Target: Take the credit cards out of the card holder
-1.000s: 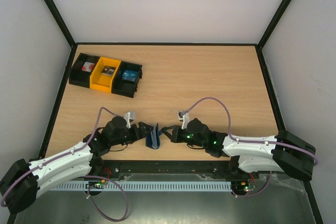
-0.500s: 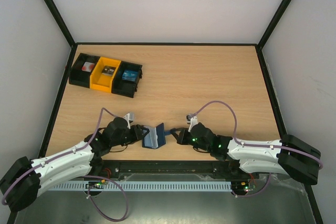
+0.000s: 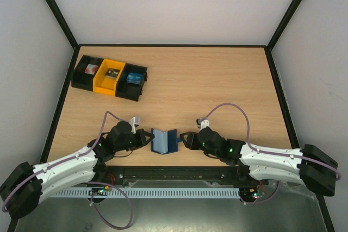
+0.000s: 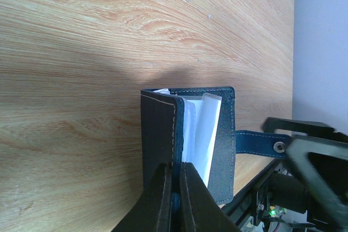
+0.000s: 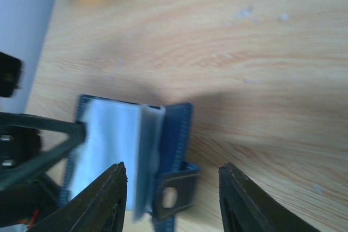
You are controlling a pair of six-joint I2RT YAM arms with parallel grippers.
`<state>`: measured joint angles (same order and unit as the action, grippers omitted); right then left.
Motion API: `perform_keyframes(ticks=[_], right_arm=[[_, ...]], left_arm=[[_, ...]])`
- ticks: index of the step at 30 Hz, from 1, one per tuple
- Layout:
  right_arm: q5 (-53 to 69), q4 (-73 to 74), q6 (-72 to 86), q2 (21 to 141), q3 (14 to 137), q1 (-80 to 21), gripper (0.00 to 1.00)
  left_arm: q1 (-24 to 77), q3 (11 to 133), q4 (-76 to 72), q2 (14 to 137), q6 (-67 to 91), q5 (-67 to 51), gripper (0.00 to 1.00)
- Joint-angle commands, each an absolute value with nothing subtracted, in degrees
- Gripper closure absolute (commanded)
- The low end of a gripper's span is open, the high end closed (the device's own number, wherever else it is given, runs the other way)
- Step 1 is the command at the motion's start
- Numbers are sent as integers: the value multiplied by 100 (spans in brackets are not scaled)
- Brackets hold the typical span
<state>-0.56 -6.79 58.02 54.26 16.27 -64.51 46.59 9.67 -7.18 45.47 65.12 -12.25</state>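
The card holder (image 3: 165, 141), small and dark blue, lies unfolded on the table near the front edge, its pale grey-blue inside facing up. My left gripper (image 3: 145, 138) is shut on the edge of its left flap (image 4: 160, 129); in the left wrist view my left gripper (image 4: 175, 168) pinches that flap. Pale sleeves (image 4: 202, 131) stand between the flaps, and I cannot make out any credit cards among them. My right gripper (image 3: 184, 138) is open at the holder's right side. In the right wrist view the closing tab (image 5: 175, 195) lies untouched between the spread fingers of my right gripper (image 5: 172, 165).
A row of black and yellow bins (image 3: 110, 77) with small items stands at the back left. The table's front edge and metal rail (image 3: 174, 171) run just in front of the holder. Black-framed walls close the table on the left, right and back.
The holder went from standing nearly folded to lying open. My left gripper shut on its left flap. My right gripper let go of the holder, opened and drew back to the right.
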Motion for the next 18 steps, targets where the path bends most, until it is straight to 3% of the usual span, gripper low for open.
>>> perform_keyframes(ticks=[1,8,18], right_arm=[[-96,-73,5559,4974,2069,-6453,53],[868,-1269,5759,5703,2195,-6692,51],[1022,-1792,5573,7613,3015,-7058,38]], left_arm=[[4642,942,-941,4570,6485,-1258,97],[4648,983,-909,4613,6510,-1207,97],[4649,998,-814,4671,6547,-1166,97]])
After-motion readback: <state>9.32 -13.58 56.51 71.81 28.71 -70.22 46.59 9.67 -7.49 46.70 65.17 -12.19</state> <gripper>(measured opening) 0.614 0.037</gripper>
